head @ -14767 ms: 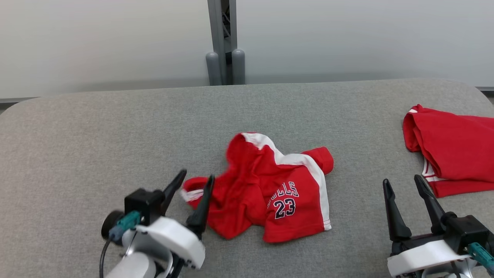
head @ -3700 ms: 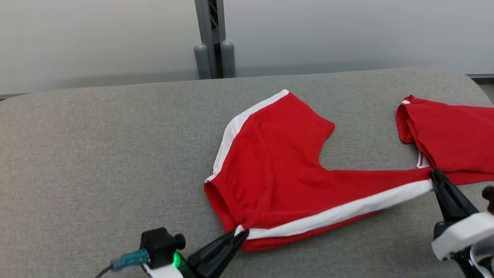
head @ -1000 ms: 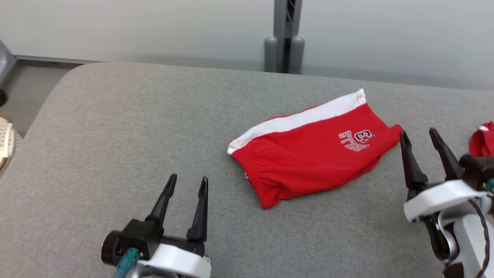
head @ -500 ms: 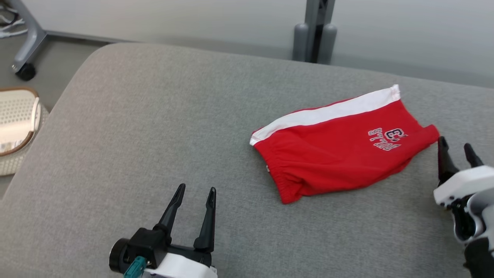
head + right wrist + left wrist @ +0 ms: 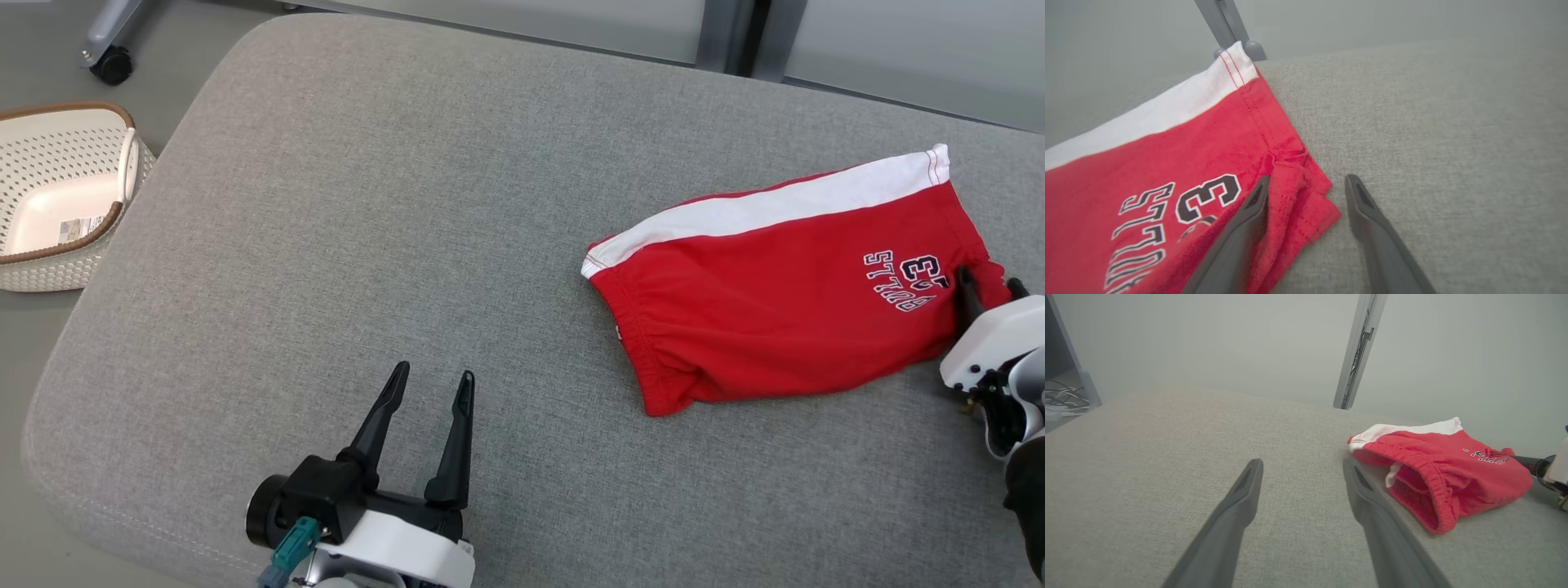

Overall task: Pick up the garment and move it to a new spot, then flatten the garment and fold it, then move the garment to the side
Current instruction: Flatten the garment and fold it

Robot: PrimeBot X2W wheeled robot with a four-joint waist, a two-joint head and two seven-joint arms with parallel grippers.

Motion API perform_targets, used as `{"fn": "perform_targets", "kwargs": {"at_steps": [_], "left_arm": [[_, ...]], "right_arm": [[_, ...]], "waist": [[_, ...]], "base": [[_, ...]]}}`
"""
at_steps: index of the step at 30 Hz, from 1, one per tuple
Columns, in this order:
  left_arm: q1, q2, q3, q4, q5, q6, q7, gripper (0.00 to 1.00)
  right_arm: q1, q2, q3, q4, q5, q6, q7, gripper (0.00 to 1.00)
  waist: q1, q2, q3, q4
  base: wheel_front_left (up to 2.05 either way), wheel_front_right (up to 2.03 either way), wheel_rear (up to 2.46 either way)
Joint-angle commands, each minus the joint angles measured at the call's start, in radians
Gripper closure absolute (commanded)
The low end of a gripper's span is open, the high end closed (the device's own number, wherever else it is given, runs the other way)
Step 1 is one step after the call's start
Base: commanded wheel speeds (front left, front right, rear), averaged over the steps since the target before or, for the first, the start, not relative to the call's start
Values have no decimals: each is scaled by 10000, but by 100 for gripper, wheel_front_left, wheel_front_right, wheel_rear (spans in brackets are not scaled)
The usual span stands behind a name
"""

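The shorts [image 5: 784, 294] are lying doubled, leg on leg and fairly flat, at about 3 o'clock on the cushion [image 5: 326, 204]. The white stripe [image 5: 775, 204] is running along their 12 o'clock edge, and the waistband [image 5: 645, 359] is facing 8 o'clock and gaping a little in the left wrist view. They are looking like thin, soft knit: light, limp, likely to sag and unfold if lifted by a single layer, and unlikely to slip on the coarse cover. Any lift would be safest with all the layers pinched together at the hem corner [image 5: 1323, 204] and at the waistband end, so that the fold is keeping its shape. The right gripper [image 5: 992, 286] is sitting at that corner, at 3 o'clock, with its fingers apart. One finger is lying over the red cloth and the other over bare cushion, and nothing is being pinched. Whether the finger is touching the cloth I cannot tell. That pose is fitting a grip about to close, not one just let go. The left gripper [image 5: 433, 374] is hovering at 7 o'clock, well apart from the shorts, spread wide and holding nothing. A basket [image 5: 57, 196] is standing on the floor off the cushion at 10 o'clock.
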Motion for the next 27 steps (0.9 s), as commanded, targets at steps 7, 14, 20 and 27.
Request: {"fn": "perform_targets", "kwargs": {"at_steps": [7,14,20,27], "left_arm": [[-267,27,-65,151,-29,71,-46,0],[-42,26,33,214,211,49,-46,0],[186,26,203,307,380,-5,-46,0],[474,28,378,279,487,24,-46,0]], "right_arm": [[374,408,195,387,-205,-1,110,100],[533,457,94,107,72,-2,-774,100],[1382,733,-105,-846,524,-2,-1014,100],[2974,1169,-679,-2731,785,-2,-1010,100]], "waist": [[0,0,-190,-44],[0,0,-658,-398],[0,0,-1180,-993],[0,0,-1688,-1765]], "base": [[0,0,0],[0,0,0],[0,0,0],[0,0,0]]}}
